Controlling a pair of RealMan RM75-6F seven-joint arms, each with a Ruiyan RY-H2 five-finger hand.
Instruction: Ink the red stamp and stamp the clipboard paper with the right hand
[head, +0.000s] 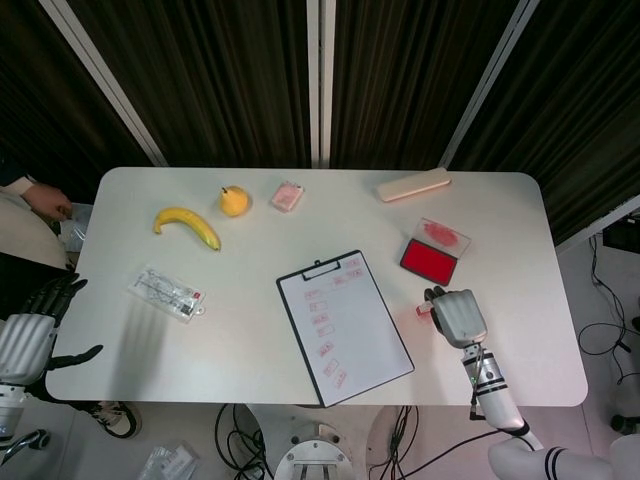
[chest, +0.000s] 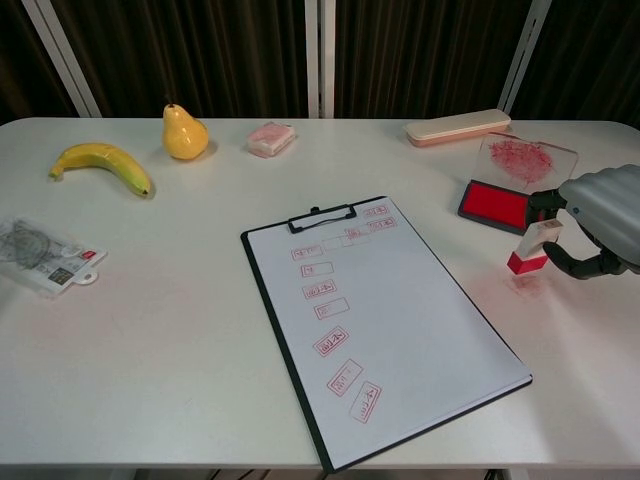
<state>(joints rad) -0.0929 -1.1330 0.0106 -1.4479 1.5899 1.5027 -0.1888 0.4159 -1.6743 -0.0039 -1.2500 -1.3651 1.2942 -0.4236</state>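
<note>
chest view shows the right hand (chest: 597, 225) near the table's (chest: 180, 330) right edge, fingers clamped on the red stamp (chest: 532, 249) held upright just off the surface, between the ink pad (chest: 494, 204) and the clipboard (chest: 375, 325), while the head view shows the left hand (head: 30, 335) hanging off the left edge, fingers apart.

Your right robot hand (chest: 600, 225) grips the red stamp (chest: 532, 250) upright, its red base just above a faint red smudge on the tabletop (chest: 150, 330). The open red ink pad (chest: 493, 204) lies just beyond it. The clipboard paper (chest: 385, 320) lies left of it, already carrying red imprints.
</note>
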